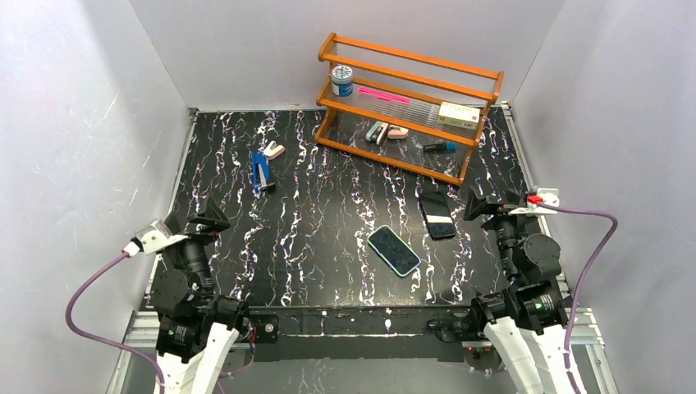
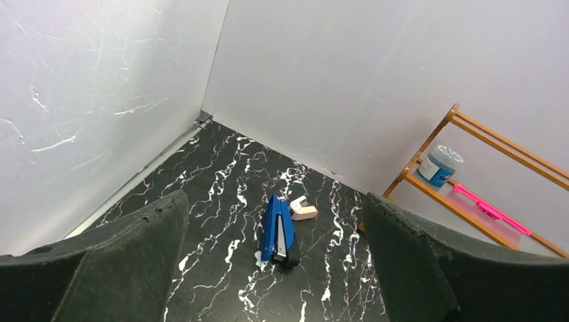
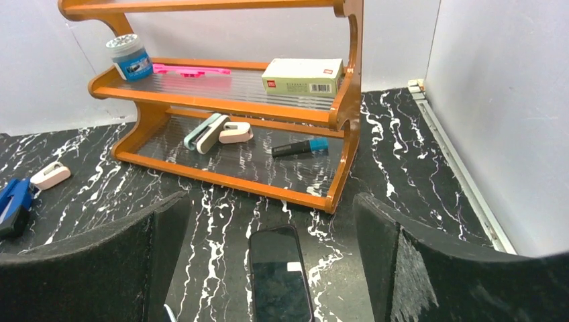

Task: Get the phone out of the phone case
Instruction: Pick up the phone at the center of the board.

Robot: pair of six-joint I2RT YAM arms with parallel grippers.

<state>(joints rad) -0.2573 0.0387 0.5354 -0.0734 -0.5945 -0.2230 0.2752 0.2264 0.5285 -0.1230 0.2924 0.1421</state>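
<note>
Looking from above, I see both arms at the near edge of the table (image 1: 320, 213). The left gripper (image 1: 195, 220) is released, with its jaws wide apart and nothing between them, and the right gripper (image 1: 495, 205) is the same. The phone (image 1: 393, 250) lies flat near the table's middle, apart from both grippers. Its light-blue rim seems to be the case (image 1: 408, 273). A black phone (image 1: 437, 215) lies just beside it, toward the rack (image 1: 410, 57), near the right gripper.

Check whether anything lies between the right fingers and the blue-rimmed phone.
Yes: a second, black phone lies between the open right fingers and the blue-rimmed phone. Nothing else visible is in the way.
</note>
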